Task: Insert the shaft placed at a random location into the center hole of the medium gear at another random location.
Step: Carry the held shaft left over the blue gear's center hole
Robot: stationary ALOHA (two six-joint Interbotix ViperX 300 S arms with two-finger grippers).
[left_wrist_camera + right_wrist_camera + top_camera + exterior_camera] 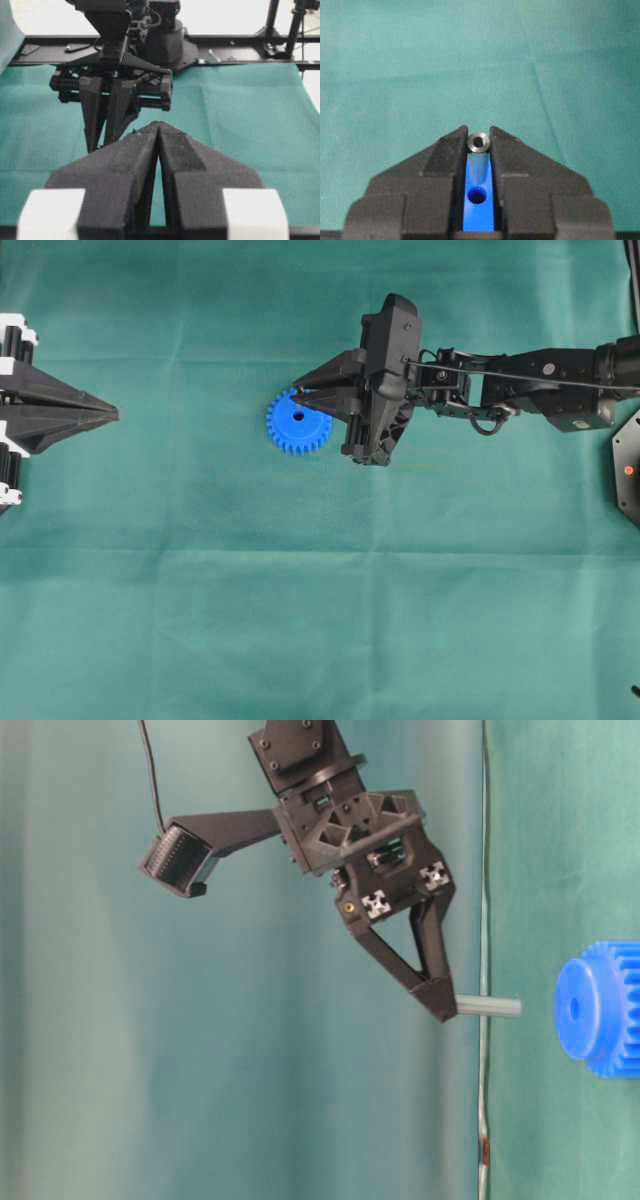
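The medium gear (298,423) is bright blue and lies flat on the green cloth. Its center hole (477,194) shows dark between the right fingers. My right gripper (298,396) hangs over the gear's far side, shut on the shaft (479,142), a short grey metal pin with a round end. In the table-level view the shaft (490,1007) sticks out from the fingertips towards the gear (600,1010). It lies about level with the center hole (573,1008), and a gap separates them. My left gripper (110,415) rests at the left edge, shut and empty, fingertips touching (158,126).
Green cloth covers the whole table. The right arm (540,385) stretches in from the right edge. A black unit with a red light (627,470) sits at the right border. A black frame rail (240,40) runs along the table's far side.
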